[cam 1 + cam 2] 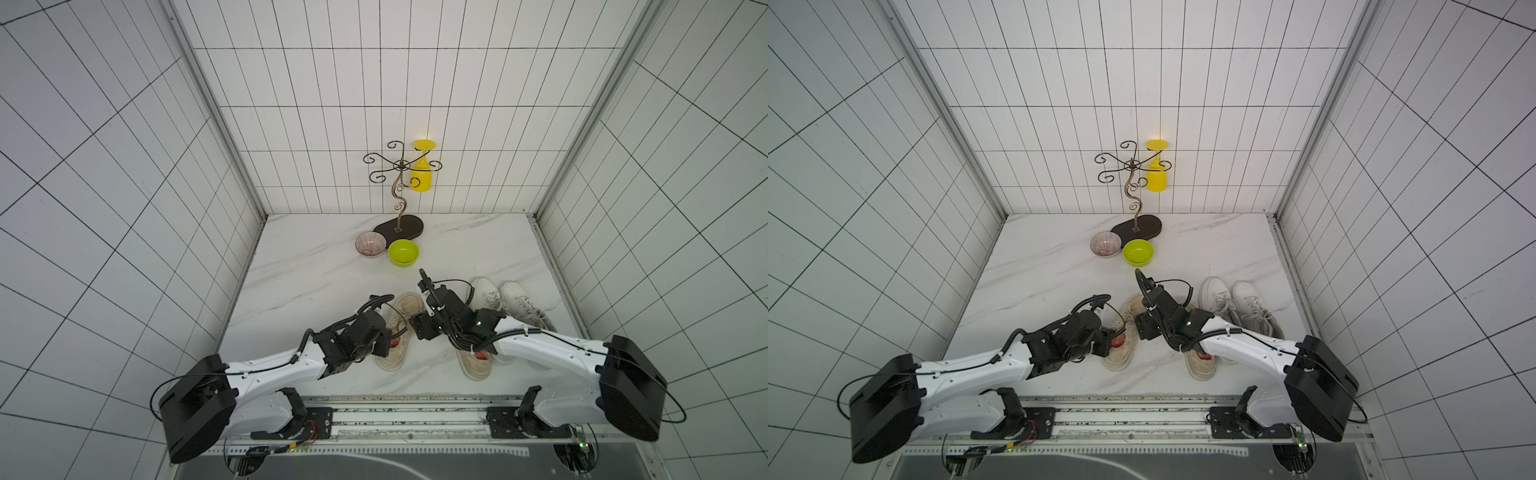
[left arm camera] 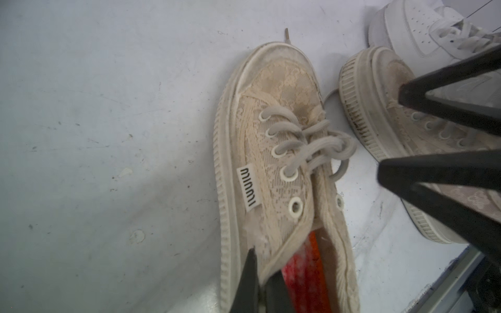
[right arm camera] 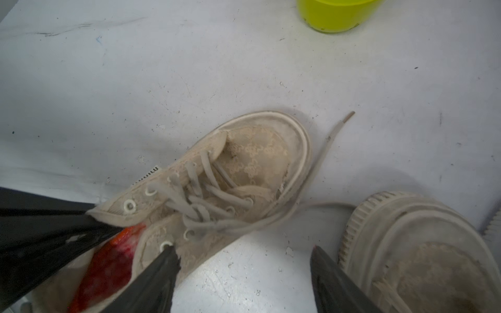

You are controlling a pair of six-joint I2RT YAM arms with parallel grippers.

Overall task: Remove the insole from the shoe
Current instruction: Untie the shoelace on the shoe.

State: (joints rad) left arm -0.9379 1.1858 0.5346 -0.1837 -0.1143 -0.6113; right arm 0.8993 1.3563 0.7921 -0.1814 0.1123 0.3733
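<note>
- The shoe (image 2: 271,151) is pinched at its collar by the closed left gripper (image 2: 261,271).
- The right gripper (image 3: 244,252) is spread wide, empty.
- The insole (image 2: 306,271) is judged thin and floppy; best gripped at its heel edge.

The shoe (image 2: 271,168) is a worn beige sneaker with a lace-patterned upper, a ribbed cream platform sole, loose grey-white laces and a small side label. It rests sole-down on the worktop (image 1: 316,266), toe pointing to the far side. The red-orange insole (image 2: 306,271) lies inside, showing through the opening.
</note>
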